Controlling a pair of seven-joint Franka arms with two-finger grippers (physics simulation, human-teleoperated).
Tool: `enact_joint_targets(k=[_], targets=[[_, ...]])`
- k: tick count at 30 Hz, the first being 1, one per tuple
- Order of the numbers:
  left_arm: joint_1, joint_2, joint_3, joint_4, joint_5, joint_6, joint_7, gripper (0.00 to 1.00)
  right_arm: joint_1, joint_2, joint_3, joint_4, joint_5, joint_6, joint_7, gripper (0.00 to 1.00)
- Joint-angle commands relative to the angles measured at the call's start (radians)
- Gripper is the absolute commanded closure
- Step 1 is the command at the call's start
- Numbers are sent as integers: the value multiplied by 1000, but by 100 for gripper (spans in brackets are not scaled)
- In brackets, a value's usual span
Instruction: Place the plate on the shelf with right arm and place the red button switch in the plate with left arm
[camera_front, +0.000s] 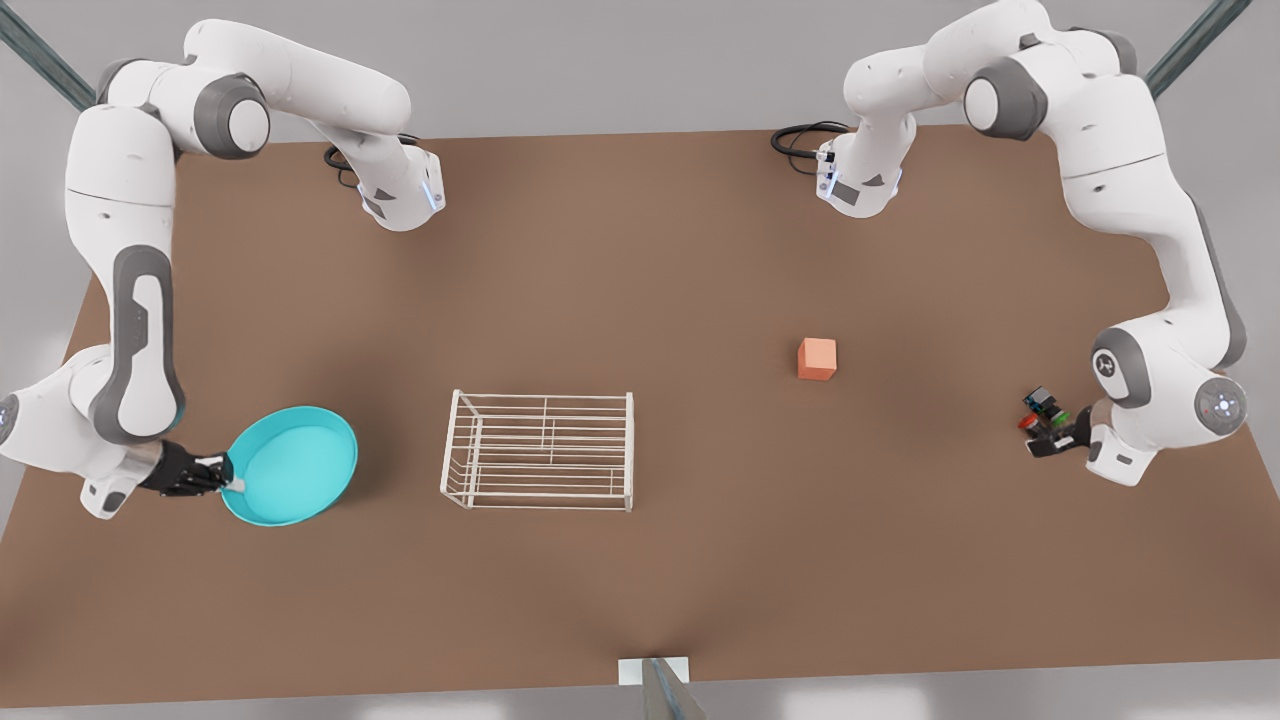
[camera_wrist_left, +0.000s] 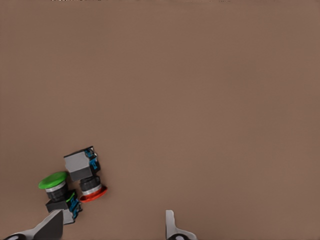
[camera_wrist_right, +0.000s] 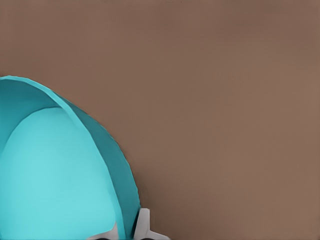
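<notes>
- The shelf, a white wire rack, is seen standing on the brown table, well apart from both claws; its slatted top is bare, so the first placement is judged not yet done.
- The plate is held by its rim in the clenched right gripper, one finger inside the rim and one outside, a pinch judged suited to carrying it toward the rack.
- An orange-pink cube lies between the rack and the left gripper.
- The left gripper is spread wide and grasps nothing, held low at the two small switches.
- The red button switch lies just ahead of one fingertip, touching the green-capped switch.
</notes>
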Motion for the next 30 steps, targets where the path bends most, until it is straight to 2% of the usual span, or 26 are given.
enact_joint_targets(k=[1, 5, 8, 14, 23, 30], targets=[[6, 3, 4, -14, -12, 229, -318, 0, 7, -2, 19, 57, 48, -228, -5, 79], [37, 37, 18, -20, -5, 271, -222, 0, 30, -3, 114, 154, 49, -336, 225, 79], [25, 34, 18, -70, 57, 271, -214, 0, 136, -3, 130, 213, 52, -336, 392, 79], [43, 50, 18, -108, 52, 272, -220, 0, 317, 12, 130, 302, 54, -322, 647, 79], [71, 116, 18, -106, 32, 341, -216, 0, 461, 92, 122, 287, -1, -133, 691, 79], [78, 127, 18, -108, 34, 338, -216, 0, 467, 90, 123, 227, -31, -130, 685, 79]])
